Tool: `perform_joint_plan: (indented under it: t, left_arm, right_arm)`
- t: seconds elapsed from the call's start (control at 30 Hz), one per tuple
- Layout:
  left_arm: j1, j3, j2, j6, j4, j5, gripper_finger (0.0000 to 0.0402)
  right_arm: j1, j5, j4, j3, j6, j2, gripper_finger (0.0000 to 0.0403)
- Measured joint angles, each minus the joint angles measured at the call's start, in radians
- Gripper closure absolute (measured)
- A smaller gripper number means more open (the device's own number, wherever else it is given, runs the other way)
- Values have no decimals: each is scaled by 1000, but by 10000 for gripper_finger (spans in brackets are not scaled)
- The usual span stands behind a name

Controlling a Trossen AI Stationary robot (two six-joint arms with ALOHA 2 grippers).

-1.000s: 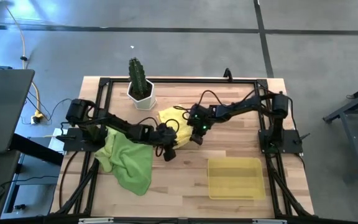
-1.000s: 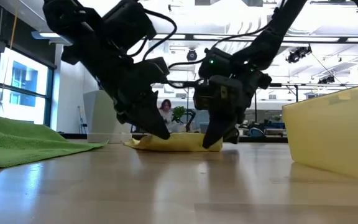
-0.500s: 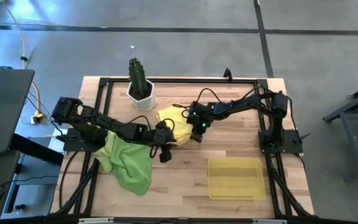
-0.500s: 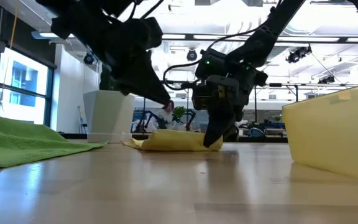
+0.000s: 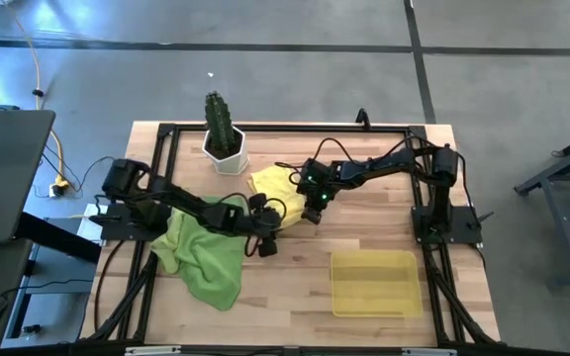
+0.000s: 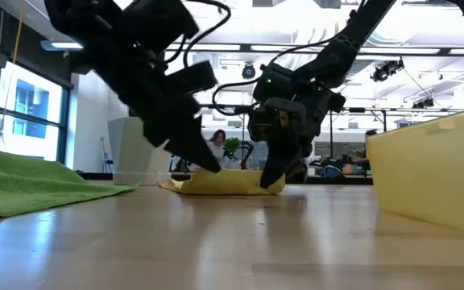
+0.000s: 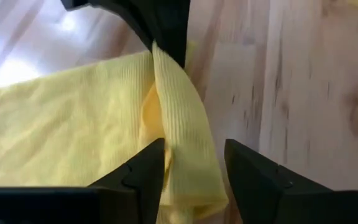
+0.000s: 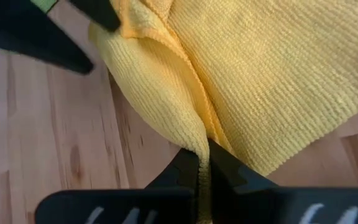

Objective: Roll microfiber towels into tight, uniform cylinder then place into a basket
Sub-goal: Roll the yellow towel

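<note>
Pinching a raised fold of the yellow towel (image 8: pixel 253 81), the right gripper (image 5: pixel 312 210) has its fingers (image 8: pixel 194 168) pressed fully together on the cloth, so the ridge stands up from the counter (image 5: pixel 295 287). I think it holds this edge so that the other arm can take the same fold and begin the roll. The left gripper (image 7: pixel 194 165) is at the other end of that ridge with its fingers (image 7: pixel 145 171) spread apart, one on each side of the fold, and they do not grip it yet.

The yellow towel lies partly flat near the middle of the counter, between the two arms. The green towels (image 5: pixel 204 259) lie in a loose heap under the left arm, not rolled. The basket (image 5: pixel 372 283) stands well apart, near the front right, with nothing in it. A cactus pot (image 5: pixel 225 150) stands behind.
</note>
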Motion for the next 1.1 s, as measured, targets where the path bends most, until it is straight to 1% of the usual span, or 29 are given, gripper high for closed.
perform_joint_plan:
  t: [0.23,0.37,0.47,0.57,0.63,0.67,0.8,0.9,0.97,1.03,1.1]
  left_arm:
    - [4,-1,53,-20,-32,7,243]
    - [9,0,67,-138,-26,4,252]
    - [8,0,67,-201,-25,5,288]
    - [7,0,67,-210,-20,32,344]
    - [10,-8,66,-212,-4,76,382]
    - [13,-16,65,-222,9,108,390]
    - [32,-71,66,-227,138,237,393]
    - [52,-136,69,-224,303,393,398]
    - [68,-182,70,-262,396,464,398]
    - [86,-213,70,-328,444,481,399]
    - [100,-229,68,-395,471,471,399]
  right_arm:
    - [0,0,5,0,-8,0,402]
    - [0,0,4,0,-8,0,402]
    - [0,0,2,0,-42,0,402]
    - [0,-1,-4,0,-97,-4,396]
    - [0,-1,-8,0,-131,-10,383]
    - [0,0,-14,0,-149,-13,375]
    - [-1,4,-65,0,-274,-40,332]
    - [-6,8,-132,0,-387,-78,301]
    - [-6,11,-166,0,-477,-113,286]
    - [-5,12,-200,-1,-592,-153,279]
    - [12,14,-181,-21,-699,-185,278]
